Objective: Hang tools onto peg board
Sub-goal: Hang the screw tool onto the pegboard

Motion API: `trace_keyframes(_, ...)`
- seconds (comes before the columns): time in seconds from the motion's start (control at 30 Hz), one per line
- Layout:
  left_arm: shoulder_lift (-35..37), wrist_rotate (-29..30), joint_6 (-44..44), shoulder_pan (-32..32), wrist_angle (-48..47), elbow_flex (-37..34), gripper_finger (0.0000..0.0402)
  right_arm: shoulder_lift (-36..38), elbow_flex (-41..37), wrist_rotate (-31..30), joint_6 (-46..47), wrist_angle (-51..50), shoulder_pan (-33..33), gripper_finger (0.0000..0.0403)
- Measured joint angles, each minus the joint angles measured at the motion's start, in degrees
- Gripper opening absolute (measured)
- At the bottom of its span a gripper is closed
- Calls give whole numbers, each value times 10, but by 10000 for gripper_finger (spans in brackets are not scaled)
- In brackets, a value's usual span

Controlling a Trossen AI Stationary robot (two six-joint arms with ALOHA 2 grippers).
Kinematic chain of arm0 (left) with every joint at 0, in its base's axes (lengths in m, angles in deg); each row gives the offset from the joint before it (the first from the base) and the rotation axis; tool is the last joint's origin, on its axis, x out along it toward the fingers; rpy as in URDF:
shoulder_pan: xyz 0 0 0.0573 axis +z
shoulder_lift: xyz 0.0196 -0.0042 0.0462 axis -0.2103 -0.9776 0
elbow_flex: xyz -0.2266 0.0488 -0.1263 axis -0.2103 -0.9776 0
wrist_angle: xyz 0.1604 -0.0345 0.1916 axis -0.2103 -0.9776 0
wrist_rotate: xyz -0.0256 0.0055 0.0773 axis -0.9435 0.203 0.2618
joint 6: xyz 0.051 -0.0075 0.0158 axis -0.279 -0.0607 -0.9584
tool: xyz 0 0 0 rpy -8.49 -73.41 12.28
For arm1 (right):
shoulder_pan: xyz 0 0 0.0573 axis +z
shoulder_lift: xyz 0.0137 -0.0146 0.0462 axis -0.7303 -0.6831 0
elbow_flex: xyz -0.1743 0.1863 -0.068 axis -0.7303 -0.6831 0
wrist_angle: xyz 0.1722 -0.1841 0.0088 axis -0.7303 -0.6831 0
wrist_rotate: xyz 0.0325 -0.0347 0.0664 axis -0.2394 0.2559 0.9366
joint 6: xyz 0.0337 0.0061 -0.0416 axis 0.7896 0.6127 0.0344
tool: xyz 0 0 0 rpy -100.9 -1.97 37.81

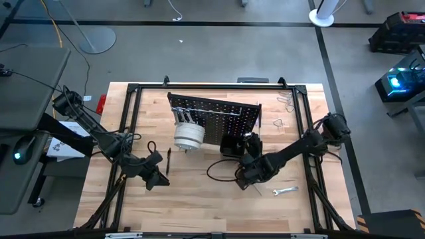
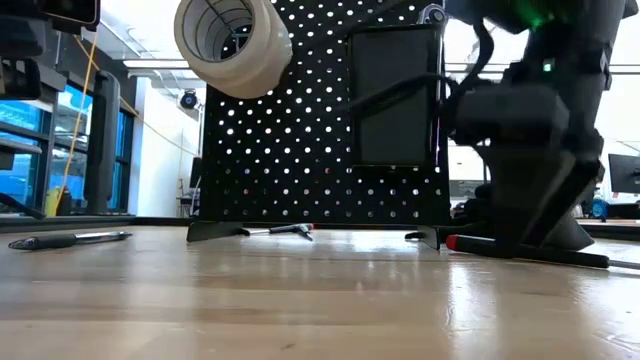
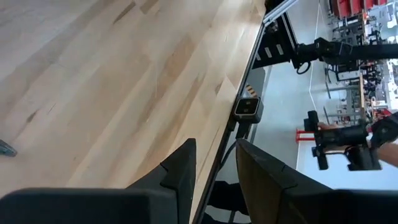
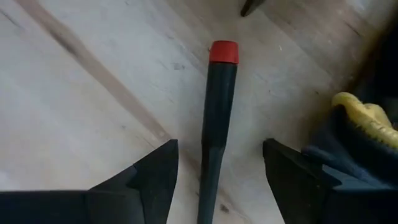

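Note:
The black peg board (image 1: 216,118) stands upright at mid table, also in the low view (image 2: 320,130). White tape rolls (image 1: 188,136) hang on its left part, and a black bin (image 1: 232,145) hangs on its right. A dark-handled screwdriver with a red cap (image 4: 217,106) lies flat on the table, also in the low view (image 2: 520,250). My right gripper (image 4: 221,155) is open just above it, one finger on each side and not touching; it also shows in the high view (image 1: 244,180). My left gripper (image 1: 156,178) is open and empty near the front left, also in the left wrist view (image 3: 214,180).
A slim dark pen (image 1: 169,160) lies at the front left of the board, and a silver wrench (image 1: 285,190) lies at the front right. A black and yellow glove (image 4: 367,124) lies beside my right gripper. A dark cable loop (image 1: 219,169) hangs from my right gripper in front of the board. Wire hooks (image 1: 285,99) lie at the far right.

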Motion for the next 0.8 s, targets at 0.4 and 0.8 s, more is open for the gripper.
trace_keyframes(0.4,0,-38,3,-2,53,0,106,-44,8,-11,39,-73,40,23)
trace_keyframes(0.8,1,-153,-59,-7,196,0,106,91,-2,35,142,-179,163,5)
